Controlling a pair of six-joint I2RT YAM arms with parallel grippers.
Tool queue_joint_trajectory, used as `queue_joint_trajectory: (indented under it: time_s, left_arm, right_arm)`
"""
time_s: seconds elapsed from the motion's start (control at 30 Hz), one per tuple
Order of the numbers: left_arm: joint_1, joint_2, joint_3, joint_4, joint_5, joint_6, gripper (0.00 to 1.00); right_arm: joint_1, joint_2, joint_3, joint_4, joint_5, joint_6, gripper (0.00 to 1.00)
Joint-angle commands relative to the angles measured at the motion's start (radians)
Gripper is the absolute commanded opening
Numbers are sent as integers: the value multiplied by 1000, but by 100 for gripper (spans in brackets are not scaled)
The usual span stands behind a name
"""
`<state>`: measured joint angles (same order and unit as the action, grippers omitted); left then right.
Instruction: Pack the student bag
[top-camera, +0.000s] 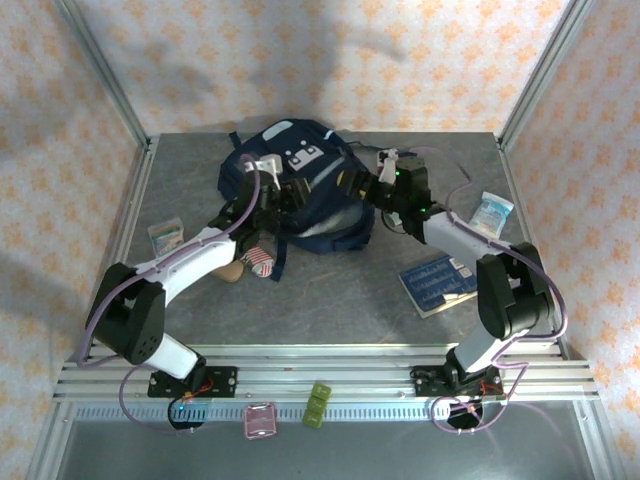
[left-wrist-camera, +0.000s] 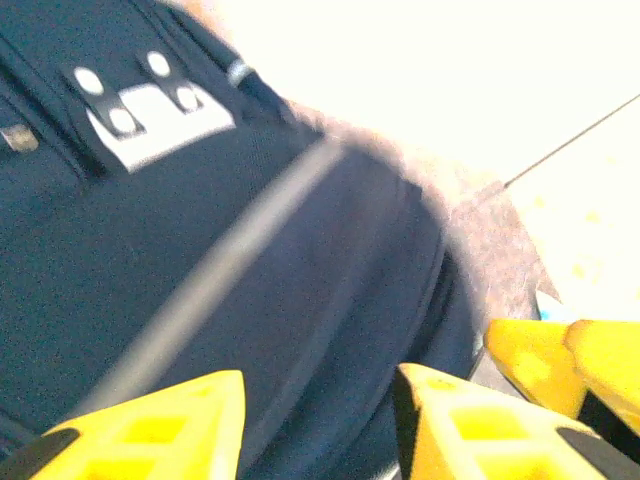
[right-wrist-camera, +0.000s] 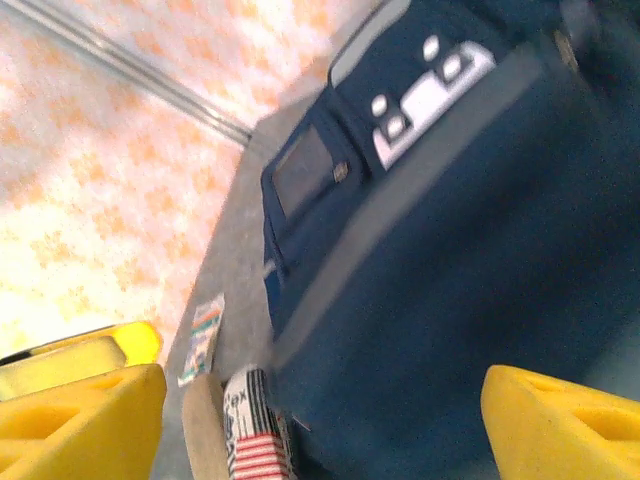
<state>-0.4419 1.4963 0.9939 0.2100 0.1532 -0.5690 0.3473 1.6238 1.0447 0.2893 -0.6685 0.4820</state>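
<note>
— Grey desk (top-camera: 330, 290), patterned walls (top-camera: 300, 60). Where's the bag?
— The blue backpack (top-camera: 300, 185) lies at the back centre of the desk; I can't see inside it.
— And the jaws?
— Left jaws partly apart, right jaws wide apart. Both are over its fabric, with no grip visible.

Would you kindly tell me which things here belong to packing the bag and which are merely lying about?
For the job: student bag; likely for packing, blue book, pale packet, colourful packet, striped item.
Lying about, probably: pink piece, green piece on the front rail.
</note>
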Motion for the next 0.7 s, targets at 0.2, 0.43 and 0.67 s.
queue_joint_trajectory:
  time_s: [0.2, 0.43, 0.67]
  left_arm:
    - [-33, -100, -30, -55, 11, 23, 46]
    - [-105, -106, -115, -20, 81, 30, 48]
    - [-164, -39, -140, 16, 111, -5, 48]
  right_arm:
    - [-8, -147, -47, -100, 100, 4, 79]
    - [-46, -356, -57, -688, 508, 15, 75]
    - [-61, -477, -318, -699, 663, 110, 74]
